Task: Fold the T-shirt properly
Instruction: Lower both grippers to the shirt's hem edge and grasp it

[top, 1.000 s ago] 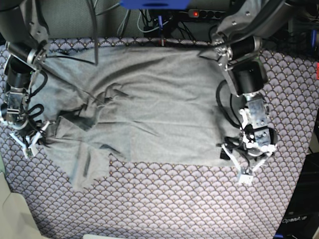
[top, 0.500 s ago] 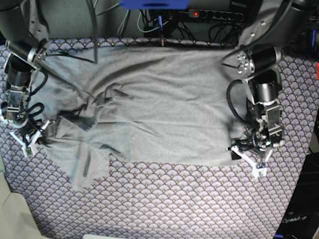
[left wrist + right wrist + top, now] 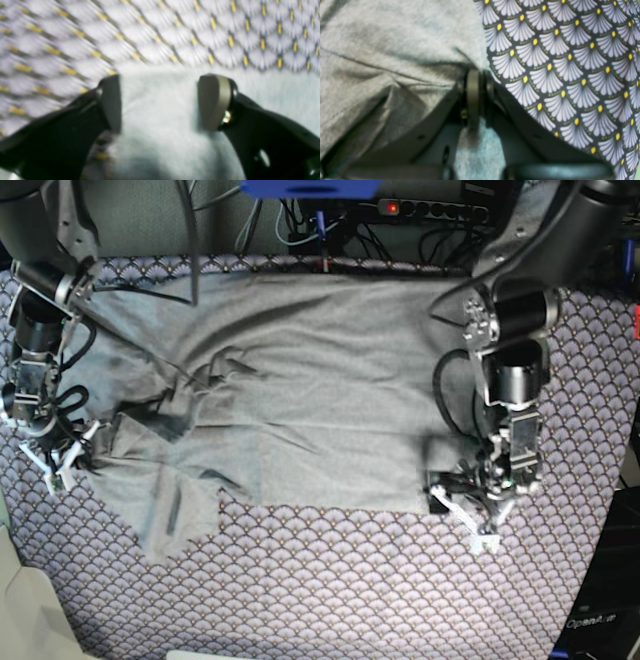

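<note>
Scalloped table cloth (image 3: 330, 580) bears T-shirt (image 3: 320, 390); right jaws pinch it; left straddle hem.

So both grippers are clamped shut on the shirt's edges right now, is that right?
Not quite. Only the right gripper is shut on the shirt. The left wrist view shows the left gripper with its jaws wide apart, open over the shirt's edge and not clamped on it.
</note>
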`<move>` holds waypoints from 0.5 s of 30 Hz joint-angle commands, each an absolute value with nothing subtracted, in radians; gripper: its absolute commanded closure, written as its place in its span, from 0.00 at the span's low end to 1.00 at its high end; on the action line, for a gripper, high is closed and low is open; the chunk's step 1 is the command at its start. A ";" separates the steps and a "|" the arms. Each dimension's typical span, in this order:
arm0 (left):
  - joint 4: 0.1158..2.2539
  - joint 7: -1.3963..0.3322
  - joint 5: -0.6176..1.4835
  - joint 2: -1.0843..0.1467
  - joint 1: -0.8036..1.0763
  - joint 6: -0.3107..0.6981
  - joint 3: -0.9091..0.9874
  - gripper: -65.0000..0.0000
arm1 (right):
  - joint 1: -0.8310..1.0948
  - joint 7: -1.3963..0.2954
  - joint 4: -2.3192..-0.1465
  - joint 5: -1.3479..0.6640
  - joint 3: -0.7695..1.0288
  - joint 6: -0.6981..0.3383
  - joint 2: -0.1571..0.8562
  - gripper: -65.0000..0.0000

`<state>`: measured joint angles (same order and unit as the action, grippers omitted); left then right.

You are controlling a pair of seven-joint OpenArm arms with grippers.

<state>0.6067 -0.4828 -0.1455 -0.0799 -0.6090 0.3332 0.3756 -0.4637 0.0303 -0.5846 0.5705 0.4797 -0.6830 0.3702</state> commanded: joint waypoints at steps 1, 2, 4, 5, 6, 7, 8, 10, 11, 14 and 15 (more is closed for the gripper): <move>0.613 -0.456 -0.137 -0.088 -0.644 0.334 0.377 0.30 | -0.458 -0.038 -0.581 0.616 0.476 -0.698 0.375 0.94; 0.602 -0.450 -0.136 -0.088 -0.644 0.334 0.377 0.30 | -0.458 -0.038 -0.581 0.616 0.476 -0.698 0.375 0.94; 0.588 -0.421 -0.136 -0.088 -0.645 0.334 0.377 0.30 | -0.458 -0.038 -0.581 0.616 0.476 -0.698 0.375 0.94; 0.588 -0.415 -0.136 -0.088 -0.645 0.332 0.377 0.30 | -0.458 -0.038 -0.581 0.616 0.476 -0.698 0.375 0.94; 0.590 -0.417 -0.136 -0.088 -0.644 0.321 0.377 0.30 | -0.458 -0.038 -0.581 0.616 0.476 -0.698 0.375 0.94; 0.590 -0.417 -0.136 -0.090 -0.642 0.300 0.377 0.30 | -0.458 -0.038 -0.581 0.616 0.476 -0.698 0.375 0.94; 0.590 -0.417 -0.136 -0.091 -0.641 0.274 0.377 0.30 | -0.458 -0.038 -0.581 0.616 0.476 -0.698 0.375 0.94; 0.596 -0.417 -0.134 -0.093 -0.639 0.239 0.377 0.30 | -0.458 -0.038 -0.581 0.616 0.476 -0.698 0.374 0.94; 0.598 -0.417 -0.134 -0.093 -0.639 0.237 0.377 0.30 | -0.458 -0.038 -0.581 0.616 0.476 -0.698 0.374 0.94; 0.588 -0.415 -0.134 -0.094 -0.639 0.237 0.377 0.30 | -0.453 -0.038 -0.581 0.616 0.476 -0.698 0.374 0.94; 0.588 -0.412 -0.134 -0.093 -0.639 0.237 0.377 0.30 | -0.449 -0.038 -0.581 0.616 0.476 -0.698 0.374 0.94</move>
